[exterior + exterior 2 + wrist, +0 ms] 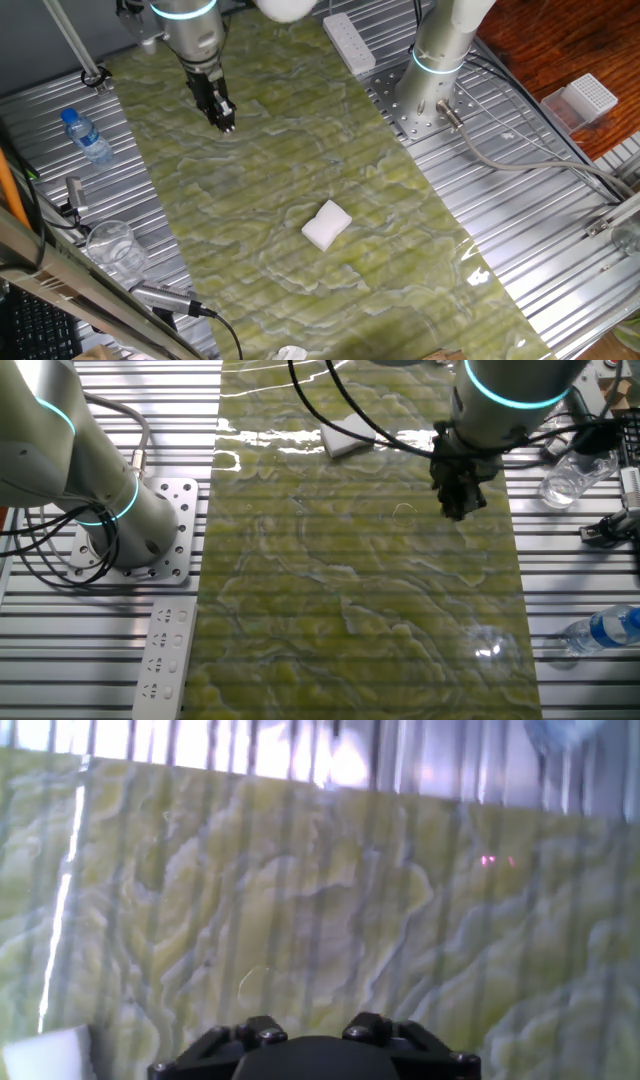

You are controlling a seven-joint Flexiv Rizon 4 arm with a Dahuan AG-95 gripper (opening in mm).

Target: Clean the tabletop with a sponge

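The tabletop (280, 150) is a long glossy green-yellow marbled sheet; it also shows in the other fixed view (350, 590) and fills the hand view (320, 900). The sponge (326, 224) is a small white block lying flat near the sheet's middle, also seen in the other fixed view (347, 438) and at the hand view's bottom left corner (45, 1055). My gripper (225, 122) hangs above the sheet's far end, well apart from the sponge, fingers half open and empty; it also shows in the other fixed view (460, 505). Its fingertips are at the bottom of the hand view.
A second arm's base (440, 60) stands on the ribbed metal beside the sheet. A white power strip (349, 42), a water bottle (87, 136), a clear cup (112, 245), a white perforated box (588, 98) and a small white scrap (290, 353) lie around the sheet.
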